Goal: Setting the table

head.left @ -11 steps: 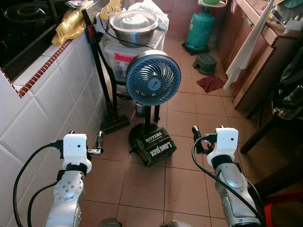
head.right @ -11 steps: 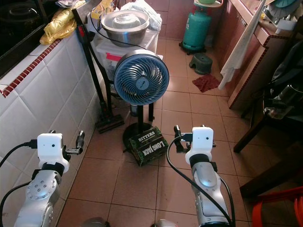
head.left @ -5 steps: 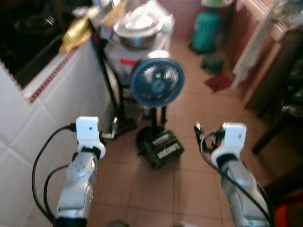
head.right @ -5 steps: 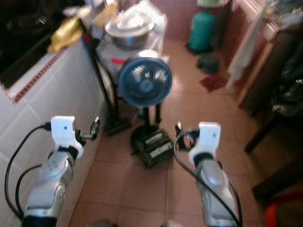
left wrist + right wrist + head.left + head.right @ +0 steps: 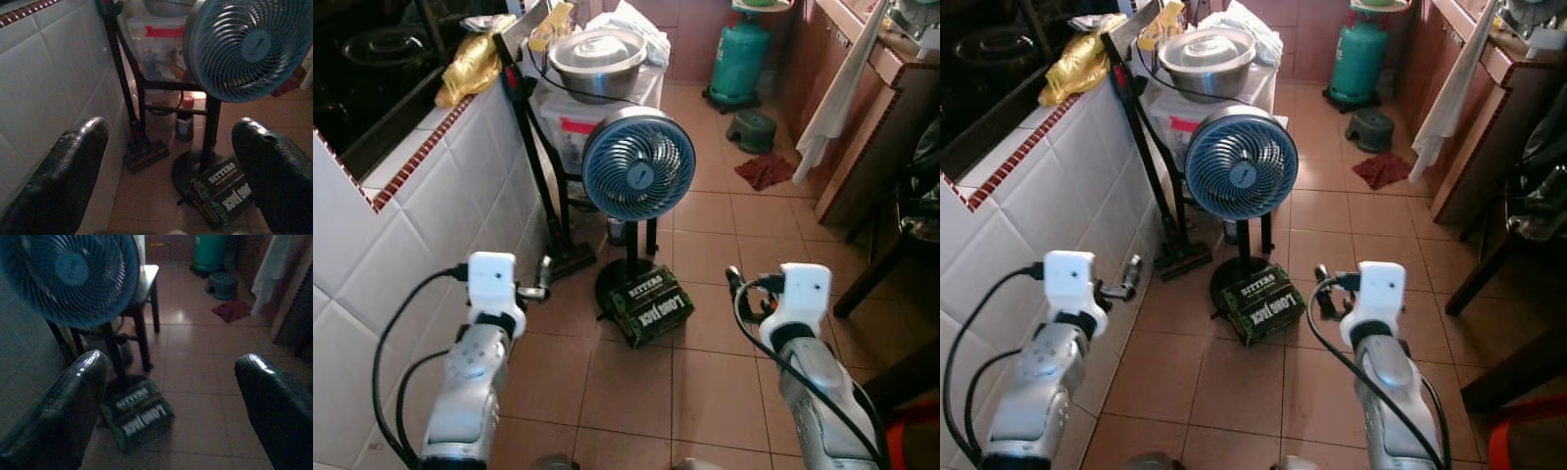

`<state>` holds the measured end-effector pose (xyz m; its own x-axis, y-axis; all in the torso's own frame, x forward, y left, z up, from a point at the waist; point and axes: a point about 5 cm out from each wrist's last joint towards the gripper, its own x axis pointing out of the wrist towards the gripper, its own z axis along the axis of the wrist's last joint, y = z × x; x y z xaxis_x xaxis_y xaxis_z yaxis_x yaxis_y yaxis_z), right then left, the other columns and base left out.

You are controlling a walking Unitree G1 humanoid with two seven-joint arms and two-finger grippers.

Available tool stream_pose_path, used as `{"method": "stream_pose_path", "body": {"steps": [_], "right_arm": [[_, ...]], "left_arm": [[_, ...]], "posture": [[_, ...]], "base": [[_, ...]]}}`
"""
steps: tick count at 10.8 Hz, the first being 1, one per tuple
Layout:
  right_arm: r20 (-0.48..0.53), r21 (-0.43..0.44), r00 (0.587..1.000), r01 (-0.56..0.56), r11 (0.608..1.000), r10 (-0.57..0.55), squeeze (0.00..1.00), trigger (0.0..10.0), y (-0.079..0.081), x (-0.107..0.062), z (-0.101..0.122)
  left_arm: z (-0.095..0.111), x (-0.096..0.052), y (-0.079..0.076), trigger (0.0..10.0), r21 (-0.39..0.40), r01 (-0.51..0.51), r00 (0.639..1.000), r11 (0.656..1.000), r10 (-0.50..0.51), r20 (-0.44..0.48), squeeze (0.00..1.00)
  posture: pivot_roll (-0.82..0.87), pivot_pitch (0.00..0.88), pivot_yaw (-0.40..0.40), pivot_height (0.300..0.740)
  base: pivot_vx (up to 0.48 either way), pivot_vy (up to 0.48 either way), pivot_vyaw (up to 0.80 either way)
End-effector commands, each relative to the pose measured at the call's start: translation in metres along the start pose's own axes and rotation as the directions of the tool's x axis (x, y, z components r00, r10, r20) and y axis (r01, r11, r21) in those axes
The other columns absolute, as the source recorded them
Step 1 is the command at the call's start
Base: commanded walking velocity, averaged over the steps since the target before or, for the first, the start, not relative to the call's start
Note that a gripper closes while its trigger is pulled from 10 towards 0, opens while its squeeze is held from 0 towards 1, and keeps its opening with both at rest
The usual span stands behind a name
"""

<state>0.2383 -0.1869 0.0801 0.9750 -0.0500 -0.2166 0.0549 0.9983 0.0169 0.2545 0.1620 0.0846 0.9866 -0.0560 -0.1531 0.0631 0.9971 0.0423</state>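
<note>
A blue pedestal fan [image 5: 638,163] is standing on the terracotta tile floor [image 5: 705,372] straight ahead, its round black base touching a dark green carton [image 5: 651,305] printed "BITTERS" and "LONG JACK" that is lying tilted beside it. Behind the fan a large steel bowl [image 5: 597,57] is sitting on a white plastic storage box [image 5: 570,117], and a black stick vacuum [image 5: 536,166] is leaning against the white tiled counter wall [image 5: 401,245] on the left. A yellow plastic bag [image 5: 470,67] is resting on the tabletop above that wall. Farther back a green gas cylinder [image 5: 742,57] is standing near a small green stool [image 5: 750,127] and a red rag [image 5: 764,170], with a white cloth [image 5: 837,98] hanging from wooden cabinets on the right. The left gripper [image 5: 171,161] and right gripper [image 5: 171,396] are hovering above the floor on either side of the carton, jaws spread wide and holding nothing. No tableware can be made out.
</note>
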Motion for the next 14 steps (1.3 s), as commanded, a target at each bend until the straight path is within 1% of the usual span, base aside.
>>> {"method": "stream_pose_path", "body": {"steps": [1, 2, 3, 4, 5, 6, 7, 8, 9, 10, 11, 13, 14], "right_arm": [[0.014, -0.057, 0.999, 0.042, 0.997, -0.041, 0.00, 10.0, -0.002, -0.004, 0.003], [0.011, 0.002, 0.999, -0.035, 0.999, 0.035, 0.00, 10.0, 0.004, -0.008, -0.004], [0.032, -0.015, 0.998, -0.045, 0.999, 0.045, 0.00, 10.0, 0.008, -0.004, 0.002], [0.046, -0.015, 0.998, -0.038, 0.999, 0.039, 0.00, 10.0, 0.005, 0.001, 0.007], [0.046, 0.009, 0.999, -0.021, 1.000, 0.020, 0.00, 10.0, 0.001, 0.006, 0.011], [0.050, 0.000, 0.998, -0.038, 0.999, 0.038, 0.00, 10.0, 0.004, 0.005, 0.012], [0.045, 0.001, 0.998, -0.040, 0.999, 0.040, 0.00, 10.0, 0.004, 0.004, 0.010], [0.044, 0.004, 0.998, -0.043, 0.999, 0.043, 0.00, 10.0, 0.005, 0.003, 0.009], [0.049, 0.002, 0.997, -0.051, 0.999, 0.051, 0.00, 10.0, 0.007, 0.004, 0.011], [0.055, 0.004, 0.997, -0.056, 0.998, 0.056, 0.00, 10.0, 0.008, 0.005, 0.013], [0.058, 0.005, 0.997, -0.057, 0.998, 0.057, 0.00, 10.0, 0.009, 0.006, 0.014], [0.068, 0.011, 0.996, -0.062, 0.998, 0.062, 0.00, 10.0, 0.011, 0.008, 0.016], [0.071, 0.013, 0.995, -0.064, 0.998, 0.063, 0.00, 10.0, 0.011, 0.008, 0.017]], "left_arm": [[0.000, -0.004, 0.001, 10.0, 0.000, -0.002, 1.000, 1.000, 0.002, -0.002, 0.00], [-0.013, -0.009, 0.003, 10.0, -0.018, -0.017, 0.999, 1.000, 0.016, -0.040, 0.00], [-0.016, -0.009, 0.000, 10.0, -0.041, -0.019, 0.999, 0.999, 0.017, -0.045, 0.00], [-0.015, -0.006, -0.005, 10.0, -0.029, -0.009, 0.999, 1.000, 0.008, -0.043, 0.00], [-0.010, 0.000, -0.011, 10.0, -0.037, 0.007, 0.999, 0.999, -0.008, -0.032, 0.00], [-0.004, 0.002, -0.011, 10.0, -0.039, 0.021, 1.000, 0.999, -0.022, -0.014, 0.00], [-0.002, 0.003, -0.008, 10.0, -0.029, 0.018, 1.000, 0.999, -0.018, -0.008, 0.00], [-0.001, 0.004, -0.006, 10.0, -0.035, 0.010, 1.000, 0.999, -0.010, -0.006, 0.00], [0.002, 0.006, -0.006, 10.0, -0.055, 0.013, 1.000, 0.998, -0.013, 0.004, 0.00], [0.004, 0.008, -0.004, 10.0, -0.093, 0.001, 1.000, 0.996, 0.000, 0.012, 0.00], [0.005, 0.009, -0.003, 10.0, -0.093, 0.001, 1.000, 0.996, 0.000, 0.011, 0.00], [0.009, 0.012, -0.002, 10.0, -0.072, -0.002, 1.000, 0.997, 0.004, 0.029, 0.00], [0.010, 0.012, -0.001, 10.0, -0.087, -0.008, 0.999, 0.996, 0.011, 0.030, 0.00]], "posture": [[-0.02, 0.000, 0.027, 0.740], [-0.02, 0.000, 0.029, 0.740], [-0.04, 0.000, 0.036, 0.740], [-0.04, 0.000, 0.038, 0.740], [-0.04, 0.000, 0.037, 0.740], [-0.04, 0.000, 0.039, 0.740], [-0.04, 0.000, 0.040, 0.740], [-0.04, 0.000, 0.040, 0.740], [-0.04, 0.000, 0.041, 0.740], [-0.04, 0.000, 0.037, 0.740], [-0.03, 0.000, 0.038, 0.740], [-0.03, 0.000, 0.040, 0.740], [-0.03, 0.000, 0.041, 0.740]], "base": [[0.000, 0.000, 0.00], [0.000, 0.000, 0.00], [0.000, 0.000, 0.00], [-0.247, 0.000, -0.80], [-0.259, 0.000, -0.58], [-0.266, 0.000, -0.80], [0.000, 0.000, -0.80], [0.000, 0.000, -0.80], [0.000, 0.000, -0.80], [0.000, 0.000, -0.80], [0.000, 0.000, -0.80], [0.000, 0.270, -0.80], [0.000, 0.000, -0.80]]}}
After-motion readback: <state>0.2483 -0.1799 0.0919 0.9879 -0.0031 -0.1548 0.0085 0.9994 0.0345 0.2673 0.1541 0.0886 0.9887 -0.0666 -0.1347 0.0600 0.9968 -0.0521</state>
